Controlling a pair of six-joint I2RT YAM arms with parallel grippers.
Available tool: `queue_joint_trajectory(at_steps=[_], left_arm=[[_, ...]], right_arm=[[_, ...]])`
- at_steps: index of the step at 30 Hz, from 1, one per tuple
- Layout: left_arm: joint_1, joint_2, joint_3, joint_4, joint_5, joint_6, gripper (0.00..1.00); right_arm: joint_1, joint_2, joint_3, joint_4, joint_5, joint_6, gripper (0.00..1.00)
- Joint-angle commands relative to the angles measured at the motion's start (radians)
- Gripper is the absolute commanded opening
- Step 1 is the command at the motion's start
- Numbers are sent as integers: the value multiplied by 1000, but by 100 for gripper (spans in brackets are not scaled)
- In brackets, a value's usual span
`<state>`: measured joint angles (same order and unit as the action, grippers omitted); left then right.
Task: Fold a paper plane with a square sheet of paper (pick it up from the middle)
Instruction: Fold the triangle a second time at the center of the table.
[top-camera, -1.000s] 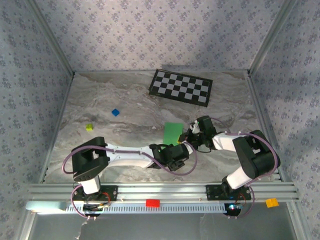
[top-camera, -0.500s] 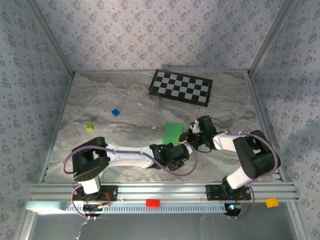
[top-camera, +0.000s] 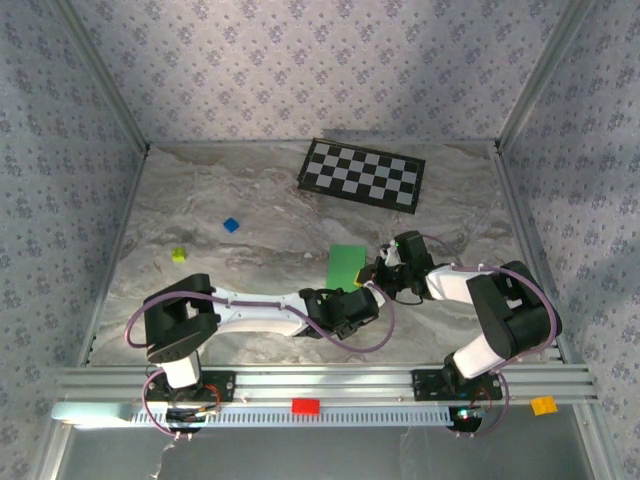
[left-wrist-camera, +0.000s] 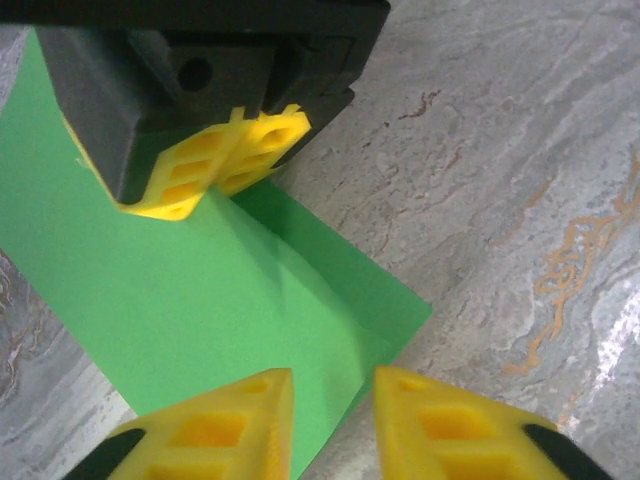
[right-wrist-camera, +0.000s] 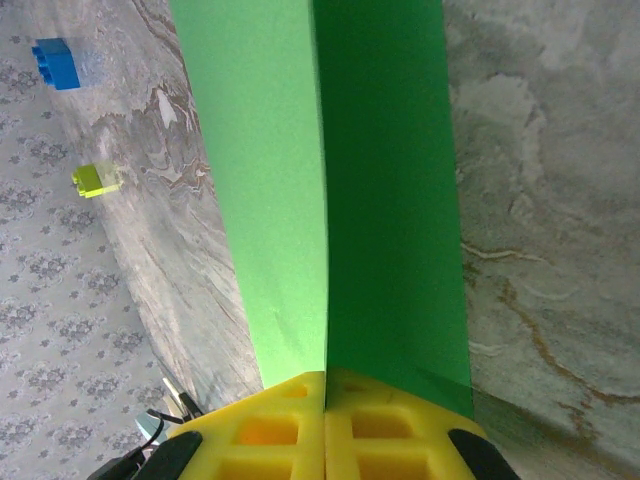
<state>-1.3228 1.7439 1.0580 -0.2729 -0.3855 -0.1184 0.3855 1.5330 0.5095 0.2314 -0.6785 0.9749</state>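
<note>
Top external view: we see the square sheet of paper (top-camera: 347, 265) right of centre on the marbled tabletop (top-camera: 250, 200), nearer the arms than the checkerboard (top-camera: 362, 173). It appears here as a narrow green strip between the two wrists. The right gripper (top-camera: 378, 272) meets it from the right, and the left gripper (top-camera: 362, 295) sits just beside its near end. A blue block (top-camera: 231, 225) and a yellow-green block (top-camera: 179, 254) lie well apart from it on the left.

From the right wrist, we see the yellow fingers (right-wrist-camera: 250, 430) pressed together with no gap, clamped on the near edge of the paper. A crease runs away from their seam, with a lighter panel on its left and a darker one on its right.

From the left wrist, the paper slopes up to where the right gripper pinches it at the top of the picture. The left gripper's own fingertips stand a narrow way apart, and a corner edge of the green sheet lies in the gap. One fingertip overlaps the paper, and the other is over bare tabletop. We cannot tell whether either one touches the sheet.
</note>
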Motion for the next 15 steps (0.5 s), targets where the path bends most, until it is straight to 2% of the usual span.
queue_joint_trajectory(at_steps=[1, 7, 10, 15], left_arm=[[-8, -6, 11, 3, -20, -4, 21], [-2, -11, 8, 2, -20, -18, 4], [10, -22, -2, 9, 0, -29, 0], [40, -48, -23, 20, 63, -47, 0]], right_arm=[[-6, -16, 13, -25, -18, -19, 7], [-5, -15, 14, -25, -16, -22, 7], [-5, -15, 13, -27, -13, -23, 8], [-5, -17, 14, -27, -16, -26, 10]])
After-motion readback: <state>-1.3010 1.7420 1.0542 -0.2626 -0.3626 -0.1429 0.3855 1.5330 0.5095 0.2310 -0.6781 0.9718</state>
